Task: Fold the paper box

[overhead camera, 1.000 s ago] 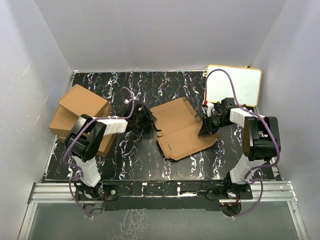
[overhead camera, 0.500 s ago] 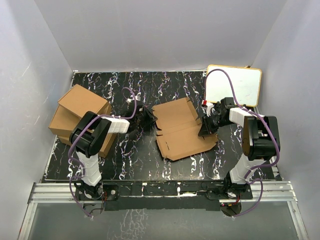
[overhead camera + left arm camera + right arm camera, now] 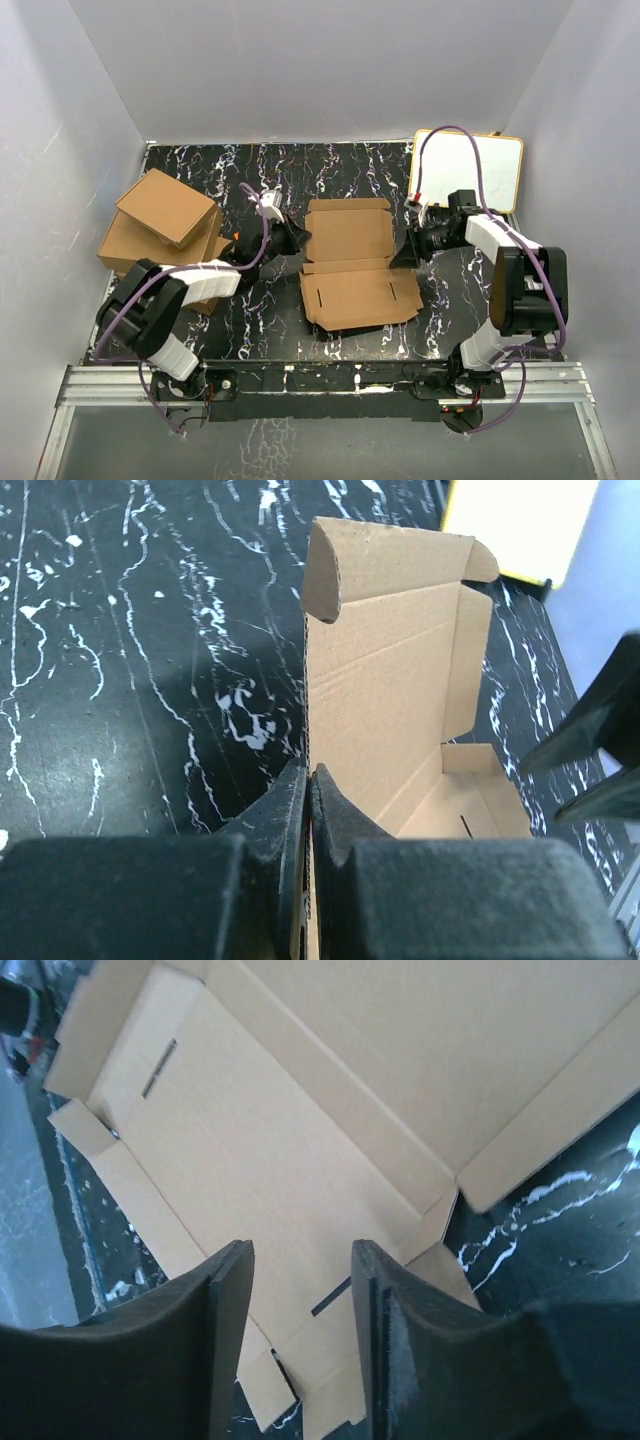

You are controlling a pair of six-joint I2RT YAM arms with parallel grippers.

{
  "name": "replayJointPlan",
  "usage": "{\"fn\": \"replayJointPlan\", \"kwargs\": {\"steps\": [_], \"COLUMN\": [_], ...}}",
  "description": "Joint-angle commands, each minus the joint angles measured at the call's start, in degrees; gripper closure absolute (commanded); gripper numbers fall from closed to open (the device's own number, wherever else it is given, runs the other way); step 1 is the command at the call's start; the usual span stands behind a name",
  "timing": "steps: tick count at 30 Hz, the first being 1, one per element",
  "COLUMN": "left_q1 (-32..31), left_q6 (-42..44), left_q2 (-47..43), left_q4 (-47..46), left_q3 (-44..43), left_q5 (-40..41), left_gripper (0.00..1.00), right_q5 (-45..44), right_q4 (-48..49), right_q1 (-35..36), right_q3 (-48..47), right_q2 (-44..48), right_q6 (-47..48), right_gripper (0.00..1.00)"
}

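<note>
A stack of cardboard boxes (image 3: 160, 222) sits at the table's (image 3: 250, 320) left edge, just beside the left arm's elbow. A white board (image 3: 468, 170) with a yellow rim lies at the far right corner, behind the right arm. Between the two arms, mid-table, the paper box (image 3: 350, 270) lies opened out with its inside facing up. The left gripper (image 3: 310, 785) is clenched on the left edge of the box's raised lid panel. The right gripper (image 3: 300, 1260) hangs over the box's right edge with its fingers released, grasping nothing.
</note>
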State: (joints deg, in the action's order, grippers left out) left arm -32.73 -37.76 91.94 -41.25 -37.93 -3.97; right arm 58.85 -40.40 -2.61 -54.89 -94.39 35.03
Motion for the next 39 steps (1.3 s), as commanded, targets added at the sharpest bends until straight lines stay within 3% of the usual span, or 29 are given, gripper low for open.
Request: {"fn": "replayJointPlan", "kwargs": {"steps": [1,8,12,16,20,29,39], "left_q1": [-2.6,-4.2,-4.9,-5.6,-6.8,-10.1,-11.7], "left_q6": [9.8,13.2,13.5,13.8,14.2,12.7,12.7], "left_q2": [-8.7,-20.5,-24.6,-27.1,-28.7,-31.5,-31.8], "left_q4": [-1.9,-1.2,-1.4,-1.3,-0.1,-0.4,-0.3], "left_q3": [3.8,10.5,13.1,14.4,14.6,17.0,15.7], "left_q5": [3.4,6.6,7.0,7.1,7.6,10.6,10.8], "left_gripper": [1.0,1.0,1.0,1.0,1.0,1.0,1.0], "right_q5": [12.2,9.0,8.7,13.1,15.5,19.2,20.8], "right_q4": [-1.2,17.1,26.5,33.7,34.5,44.4,43.2], "right_q1": [-2.7,-5.2,-5.2,-5.0,-4.9,-5.2,-6.7], "right_q3": [-3.9,-2.3,1.5,5.2,5.8,16.9,14.5], "right_q2": [7.3,13.1,13.0,10.3,9.2,17.8,13.7], "right_q6": [4.6,-13.8,-21.4,-25.7,-25.8,-25.8,-28.9], "right_gripper": [0.45,0.12,0.04,0.04,0.04,0.0,0.0]}}
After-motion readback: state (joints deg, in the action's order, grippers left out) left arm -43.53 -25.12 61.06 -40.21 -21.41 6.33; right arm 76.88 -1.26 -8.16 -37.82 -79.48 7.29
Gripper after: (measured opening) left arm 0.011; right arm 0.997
